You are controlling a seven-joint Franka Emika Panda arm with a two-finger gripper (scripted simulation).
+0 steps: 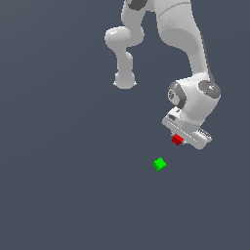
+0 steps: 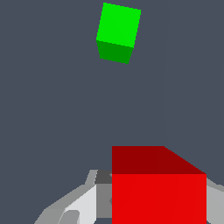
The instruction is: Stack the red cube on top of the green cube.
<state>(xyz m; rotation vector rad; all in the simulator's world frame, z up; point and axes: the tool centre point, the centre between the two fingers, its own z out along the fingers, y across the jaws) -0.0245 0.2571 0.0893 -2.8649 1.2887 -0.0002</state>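
Simulated test scene, not a real room: no walls, furniture or fixtures in either view. Flat, uniform dark grey-blue floor [image 1: 58, 185] fills both views, with no texture or seams. White robot arm [image 1: 188, 53] is rendered smooth and plastic-looking with flat shading. Only props are two plain flat-coloured blocks: the red cube [image 1: 177, 140] under the arm's end, the green cube [image 1: 159, 164] near it at about 7 o'clock from the red one. Looks like a bare physics-sim workspace.

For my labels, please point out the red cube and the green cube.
red cube [image 2: 159, 199]: wrist view, on its bright front face.
green cube [image 1: 159, 164]: exterior view, on its top face.
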